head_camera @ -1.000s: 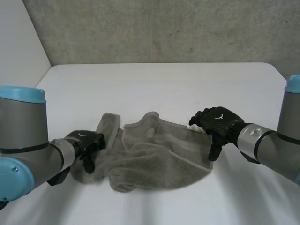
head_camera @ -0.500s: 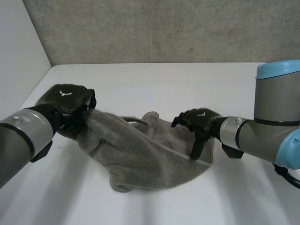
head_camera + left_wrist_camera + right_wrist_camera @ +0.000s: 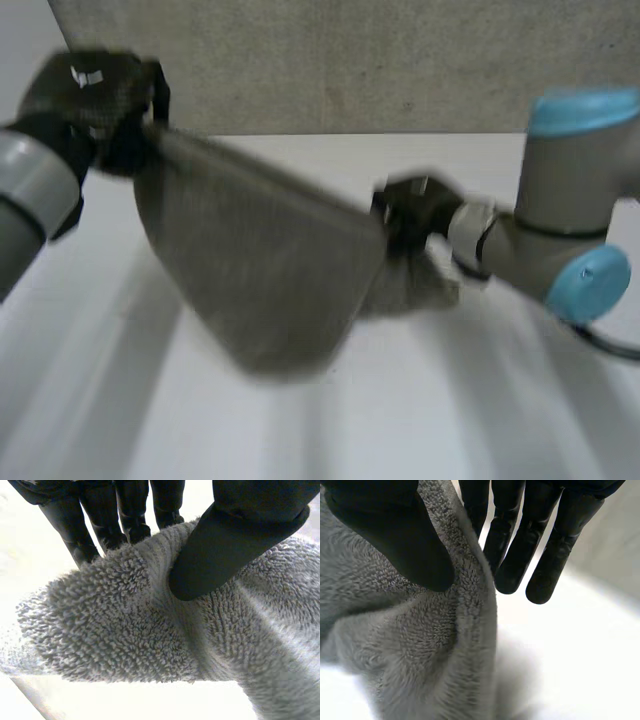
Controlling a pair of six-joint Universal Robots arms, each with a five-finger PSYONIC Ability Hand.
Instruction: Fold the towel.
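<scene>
The left hand (image 3: 92, 90) is pinching a corner of the towel (image 3: 255, 270) between thumb and straight fingers. The right hand (image 3: 408, 208) is pinching another edge likewise. The towel is hanging stretched between them, above the table (image 3: 420, 410).

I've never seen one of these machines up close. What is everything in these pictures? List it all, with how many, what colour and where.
towel: one, grey, fluffy; held above the table, stretched between the two hands and sagging in the middle.
table: one, white; under the towel and arms.
wall: one, grey and rough; behind the table's far edge.
arms: two, grey with light-blue caps; left arm at the left side, right arm at the right.
left hand: one, black; raised high, thumb and fingers pinching one end of the towel.
right hand: one, black; lower, over the table's middle, pinching the towel's other end between thumb and fingers.
</scene>
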